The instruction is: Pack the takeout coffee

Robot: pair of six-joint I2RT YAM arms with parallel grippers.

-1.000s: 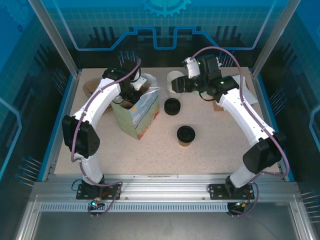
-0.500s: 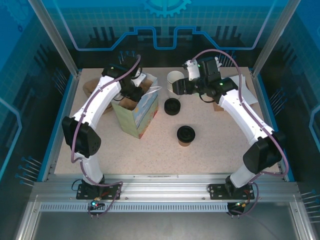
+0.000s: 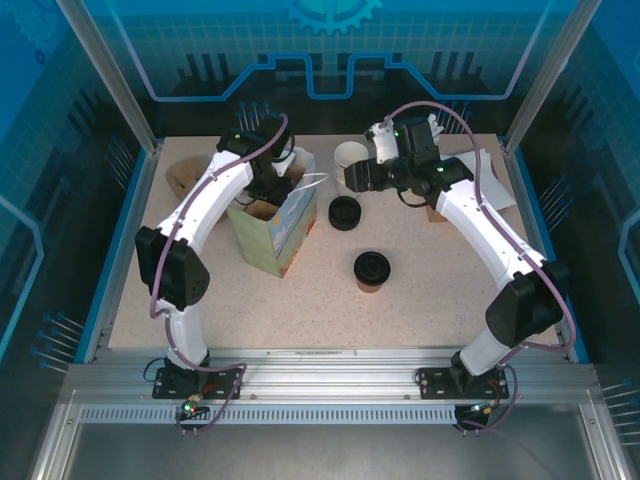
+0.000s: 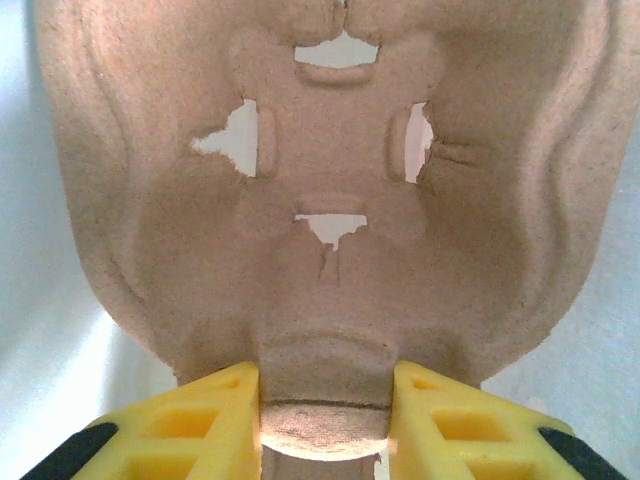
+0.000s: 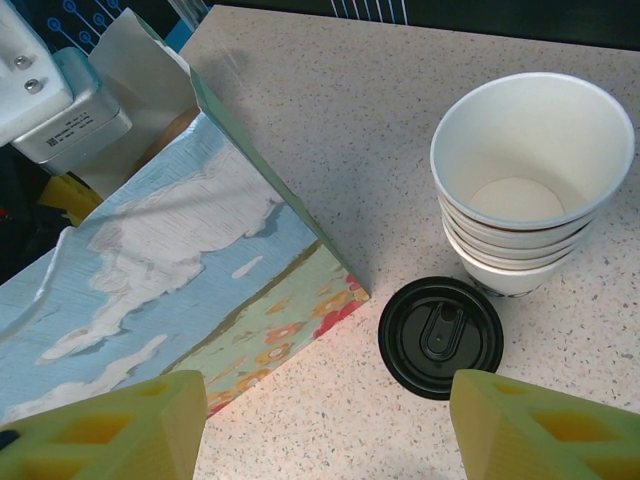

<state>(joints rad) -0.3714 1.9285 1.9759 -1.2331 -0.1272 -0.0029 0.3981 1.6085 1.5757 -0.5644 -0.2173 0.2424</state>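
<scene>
Between the left fingers [image 4: 200, 420] - clamped on its tab - a pulp cup carrier [image 4: 330, 200], at the painted bag [image 3: 275, 235] mouth. Over a loose lid [image 5: 441, 337] and cup stack [image 5: 530, 170], the right fingers [image 5: 110, 425] gape empty. On the desk [image 3: 450, 300], right of the bag and apart - the takeout coffee [image 3: 371, 270].

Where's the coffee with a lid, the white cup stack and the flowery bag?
takeout coffee [image 3: 371, 266], top external view, on its black lid
stack of white cups [image 5: 517, 200], right wrist view, inside the top cup
flowery bag [image 5: 180, 260], right wrist view, painted side
</scene>
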